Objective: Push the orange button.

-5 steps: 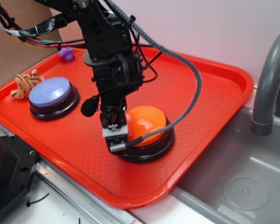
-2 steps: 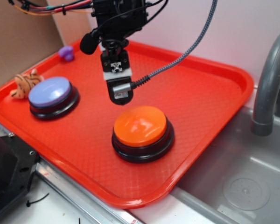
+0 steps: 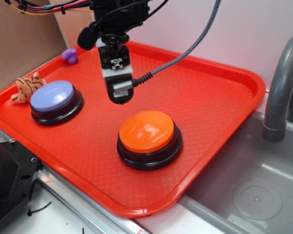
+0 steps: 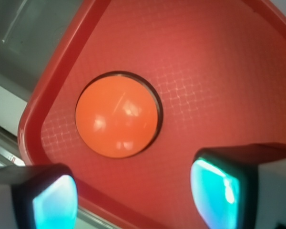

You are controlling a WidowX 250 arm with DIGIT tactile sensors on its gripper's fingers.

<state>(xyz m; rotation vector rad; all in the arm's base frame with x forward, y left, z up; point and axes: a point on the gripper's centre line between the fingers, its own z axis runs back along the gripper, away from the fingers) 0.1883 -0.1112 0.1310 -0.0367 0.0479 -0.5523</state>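
Exterior: gripper (image 3: 116, 93) hangs above tray (image 3: 219, 92), off button (image 3: 147, 130), which sits mid-tray toward front edge.

Wrist: fingers (image 4: 213, 191) spread apart, nothing held. Imo center over dome, then push straight down.

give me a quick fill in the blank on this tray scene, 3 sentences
1. The glossy orange domed button sits on a ____ circular base.
2. Both buttons rest on the red plastic tray, and the second button has a ____ top.
3. The robot's hand hangs ____ the tray, touching neither button.

Missing words: black; lavender-blue; above
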